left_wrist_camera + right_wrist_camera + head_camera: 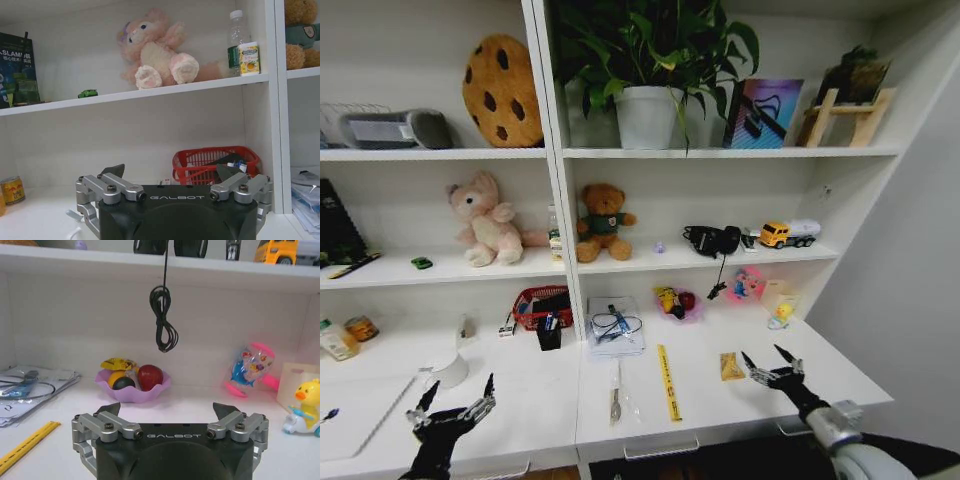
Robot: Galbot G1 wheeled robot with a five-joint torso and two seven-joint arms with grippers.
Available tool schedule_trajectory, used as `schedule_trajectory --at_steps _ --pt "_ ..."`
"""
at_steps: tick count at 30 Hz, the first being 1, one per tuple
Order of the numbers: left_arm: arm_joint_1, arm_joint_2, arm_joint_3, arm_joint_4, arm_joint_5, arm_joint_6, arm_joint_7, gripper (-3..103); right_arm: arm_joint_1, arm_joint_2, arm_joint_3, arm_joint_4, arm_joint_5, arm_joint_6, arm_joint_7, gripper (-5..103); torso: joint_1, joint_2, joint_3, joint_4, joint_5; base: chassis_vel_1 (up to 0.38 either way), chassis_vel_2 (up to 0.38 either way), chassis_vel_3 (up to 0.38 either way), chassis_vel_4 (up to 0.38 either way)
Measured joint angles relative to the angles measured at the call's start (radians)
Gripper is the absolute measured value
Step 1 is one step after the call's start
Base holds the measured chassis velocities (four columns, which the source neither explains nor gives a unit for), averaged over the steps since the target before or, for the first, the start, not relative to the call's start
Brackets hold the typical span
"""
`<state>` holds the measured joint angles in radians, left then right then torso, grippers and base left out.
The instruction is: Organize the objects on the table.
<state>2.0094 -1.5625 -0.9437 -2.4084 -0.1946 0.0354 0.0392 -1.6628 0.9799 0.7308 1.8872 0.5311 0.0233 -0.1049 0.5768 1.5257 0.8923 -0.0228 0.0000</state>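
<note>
- Head view: the left gripper (455, 401) hovers over the near left part of the white table (720, 400), fingers spread and holding nothing. The right gripper (768, 362) hangs over the near right part, also spread and empty, just beside a small yellow packet (731, 366). A yellow ruler (667, 381) lies on the table between the arms. The tiny green toy car (421, 263) sits on the left middle shelf, left of the pink plush toy (485, 222).
- Left wrist view: the left gripper's fingers (114, 172) stand wide apart, with a red basket (215, 163) behind them. The green car (88, 93) rests on the shelf above, well apart from the gripper.
- Right wrist view: the right gripper's fingers (224, 411) are parted, empty, facing a purple bowl (132, 387) of toy fruit. A black cable (164, 315) dangles from the shelf above.
</note>
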Motion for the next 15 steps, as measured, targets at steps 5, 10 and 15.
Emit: schedule_trajectory --at_steps 5,10,15 --pt "0.0 0.0 0.0 0.0 0.0 0.0 0.0 100 0.088 0.023 -0.082 -0.044 -0.012 -0.03 0.056 97 0.0 0.0 0.0 0.0002 0.0 0.0 0.0 0.0 0.0" --pt "0.0 0.0 0.0 0.0 0.0 0.0 0.0 100 0.155 0.02 -0.142 -0.079 0.013 -0.076 0.119 84 0.0 0.0 0.0 0.0003 0.0 0.0 0.0 0.0 0.0" --pt "0.0 0.0 0.0 0.0 0.0 0.0 0.0 100 0.164 0.016 -0.157 -0.071 0.031 -0.113 0.152 68 0.0 0.0 0.0 0.0001 -0.0002 0.0 0.0 0.0 0.0"
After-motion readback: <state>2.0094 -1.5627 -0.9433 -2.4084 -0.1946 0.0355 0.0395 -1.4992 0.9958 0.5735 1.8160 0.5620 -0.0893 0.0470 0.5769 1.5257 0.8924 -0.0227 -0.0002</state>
